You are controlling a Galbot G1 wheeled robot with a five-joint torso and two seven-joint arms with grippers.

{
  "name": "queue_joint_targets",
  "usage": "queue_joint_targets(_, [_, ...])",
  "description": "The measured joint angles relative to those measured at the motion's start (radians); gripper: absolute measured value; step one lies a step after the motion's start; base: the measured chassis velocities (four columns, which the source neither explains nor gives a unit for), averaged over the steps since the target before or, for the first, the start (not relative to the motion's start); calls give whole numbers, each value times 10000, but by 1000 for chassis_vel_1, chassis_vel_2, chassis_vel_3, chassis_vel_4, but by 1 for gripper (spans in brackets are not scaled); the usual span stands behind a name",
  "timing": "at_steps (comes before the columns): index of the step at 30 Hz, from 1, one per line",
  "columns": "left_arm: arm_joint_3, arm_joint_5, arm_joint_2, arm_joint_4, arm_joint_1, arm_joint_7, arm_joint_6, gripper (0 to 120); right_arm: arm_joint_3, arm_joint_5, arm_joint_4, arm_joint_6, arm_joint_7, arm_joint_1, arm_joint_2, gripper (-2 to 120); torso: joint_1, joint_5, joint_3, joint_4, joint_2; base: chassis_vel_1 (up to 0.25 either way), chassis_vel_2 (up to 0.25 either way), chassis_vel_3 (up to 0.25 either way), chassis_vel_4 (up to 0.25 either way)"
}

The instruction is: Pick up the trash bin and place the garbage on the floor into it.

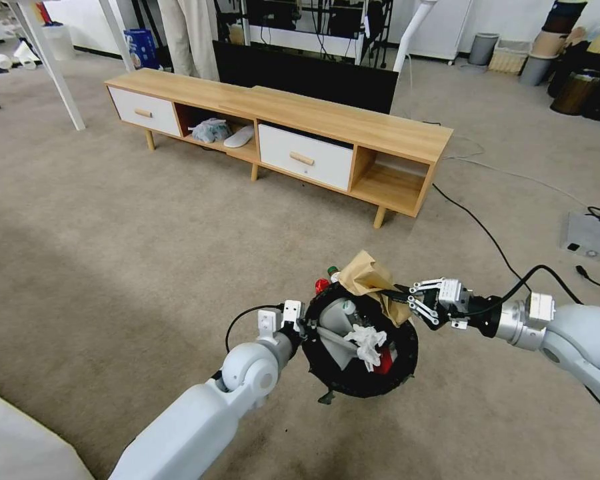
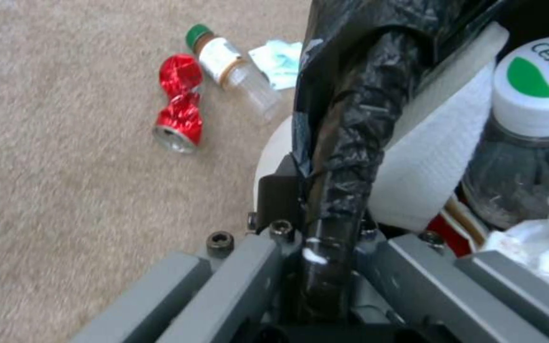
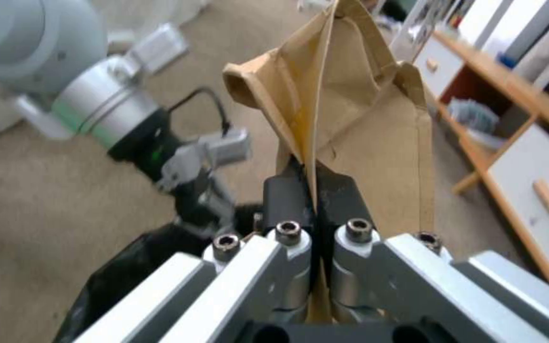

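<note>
While the left pincer (image 1: 305,327) pinches the bag-lined rim of the trash bin (image 1: 360,383) at its nine o'clock side in the head view, holding it above the floor (image 1: 113,253), the right pincer (image 1: 401,298) comes in from three o'clock with its fingers pressed together on a brown paper bag (image 1: 370,277). The right wrist view confirms it: the two black pads (image 3: 287,195) clamp a fold of the paper, and the bag stands up crumpled beyond them. In the head view the paper bag sits over the bin's rim at about one o'clock, partly over the opening, not yet let go. Already inside the bin: a white tissue (image 1: 370,343), a clear bottle with a white cap (image 2: 535,90), a piece of white paper (image 2: 433,157) and something red, most likely the snack bag. Left on the carpet, seen from the left wrist: a crushed red can (image 2: 179,107), a second clear bottle with a green cap (image 2: 230,64) and a pale blue face mask (image 2: 281,59), all close together just beside the bin. In the head view they peek out at the bin's eleven o'clock edge. A wooden cabinet (image 1: 340,120) stands well apart at twelve o'clock. Judgement: task roughly half done; the paper bag is mid-deposit, three pieces remain.
</note>
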Motion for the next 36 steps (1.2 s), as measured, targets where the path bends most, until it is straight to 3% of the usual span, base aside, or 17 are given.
queue_joint_targets(9, [98,-71,-122,109,-179,-25,0,0,-119,-631,-133,-424,234,-60,-57,0,0,-1,0,1,0,0,0,0,0])
queue_joint_targets(26, [13,-69,15,-116,17,-29,-2,0,-669,-1283,-371,-963,1175,-95,198,0,0,-2,0,1,0,0,0,0,0])
queue_joint_targets(29, [18,-70,-21,-141,42,-33,-4,0,-746,-1275,-353,-984,1379,-53,232,14,0,-1,0,1,0,0,0,0,0])
queue_joint_targets(32, [18,-70,-22,-150,53,-35,-6,0,-748,-1263,-345,-987,1423,-49,232,17,0,-1,0,0,0,0,0,0,0])
queue_joint_targets(34, [-40,-67,35,-173,104,-36,-6,0,-744,-1200,-293,-1034,1623,-50,232,32,0,-2,0,1,0,0,0,0,0])
queue_joint_targets(36, [-80,-61,67,-189,126,-36,-7,0,-742,-1175,-279,-1049,1666,-49,232,37,0,-1,-1,1,0,0,0,0,0])
